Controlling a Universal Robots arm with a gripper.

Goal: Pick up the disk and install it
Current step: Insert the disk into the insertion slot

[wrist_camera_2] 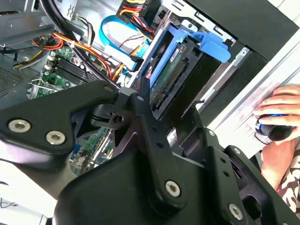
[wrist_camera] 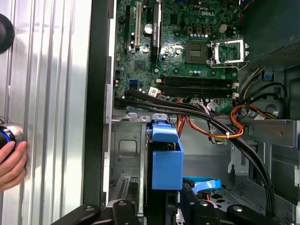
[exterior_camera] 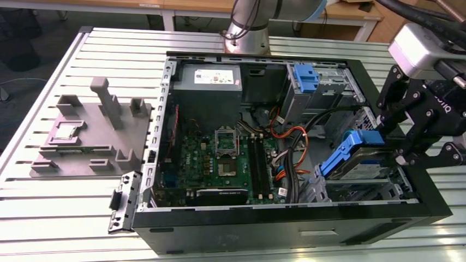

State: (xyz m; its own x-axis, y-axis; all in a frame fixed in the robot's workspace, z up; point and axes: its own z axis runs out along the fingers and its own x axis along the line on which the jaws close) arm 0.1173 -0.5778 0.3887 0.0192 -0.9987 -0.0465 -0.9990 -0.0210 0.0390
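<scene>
The disk (exterior_camera: 358,159) is a silver-grey drive in blue carrier rails. It sits tilted in the drive bay at the exterior view's right side of the open computer case (exterior_camera: 291,232). My gripper (exterior_camera: 386,144) reaches in from that side and is still part open around the disk's upper blue end. The first wrist view shows the disk (wrist_camera: 165,161) edge-on, running out from between my black fingers (wrist_camera: 123,207). The second wrist view shows the connector edge of the disk (wrist_camera_2: 171,79) just beyond a fingertip (wrist_camera_2: 140,91), over the bay.
Black and orange cables (exterior_camera: 291,139) cross between the motherboard (exterior_camera: 218,158) and the bay. A bare blue bracket (exterior_camera: 306,76) sits in the upper bay beside the power supply (exterior_camera: 209,79). A grey fixture (exterior_camera: 87,131) stands on the slatted table. A person's hand (wrist_camera: 11,164) rests beside the case.
</scene>
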